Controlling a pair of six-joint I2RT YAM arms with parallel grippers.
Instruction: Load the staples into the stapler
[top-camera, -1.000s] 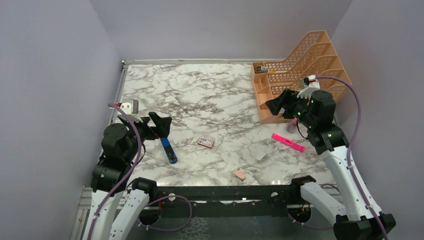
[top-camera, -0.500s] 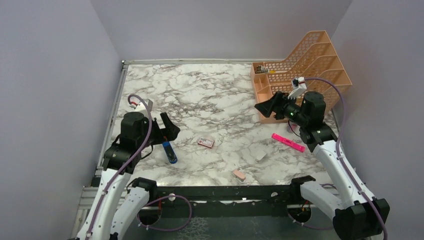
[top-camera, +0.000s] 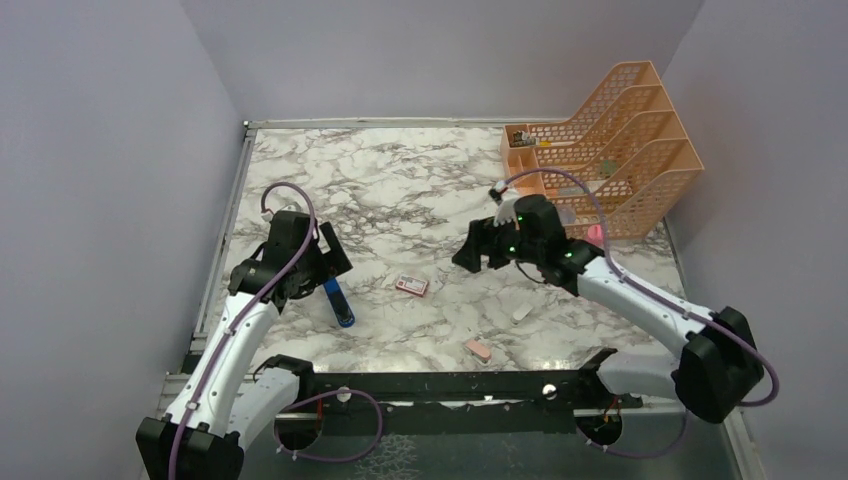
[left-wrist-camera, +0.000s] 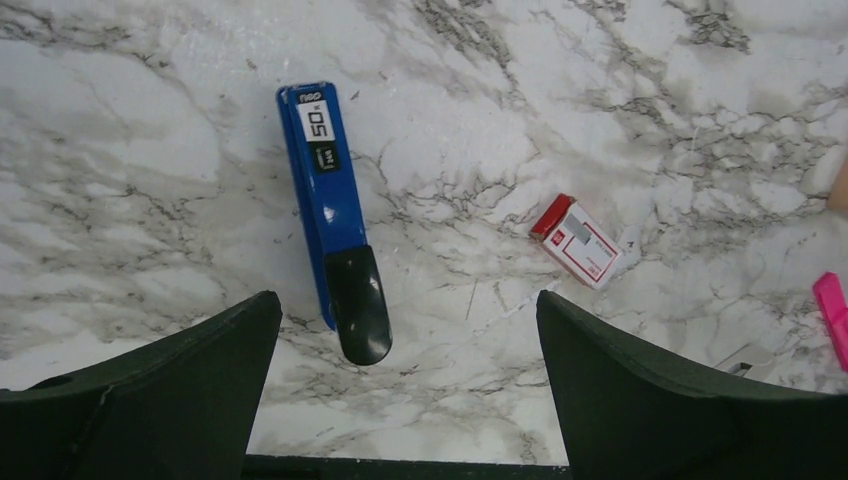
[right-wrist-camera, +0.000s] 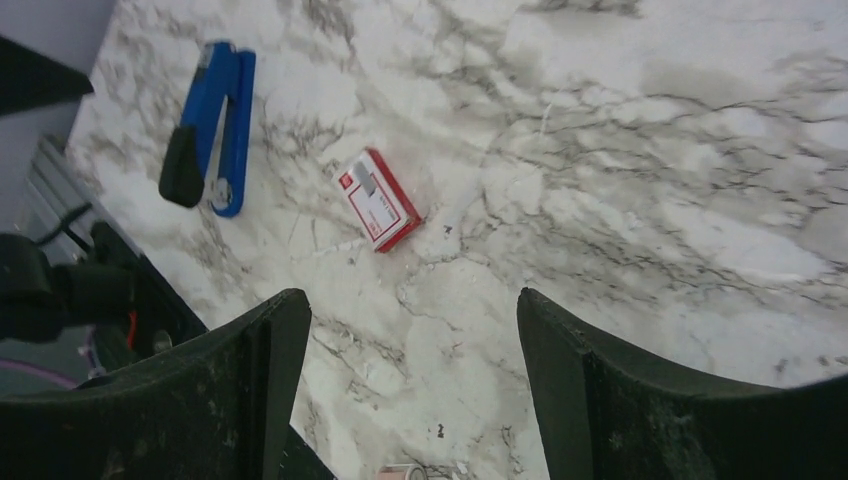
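Marble tabletop (top-camera: 400, 180) holds stapler (top-camera: 338, 302) near left edge, staples (top-camera: 411, 285) toward centre.

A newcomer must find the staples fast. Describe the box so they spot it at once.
On the marble table, look near the middle, right of the blue stapler in the top view. The staple box lies there, small and flat. Its red-bordered white label sets it apart from the plain salmon eraser nearer the front edge.
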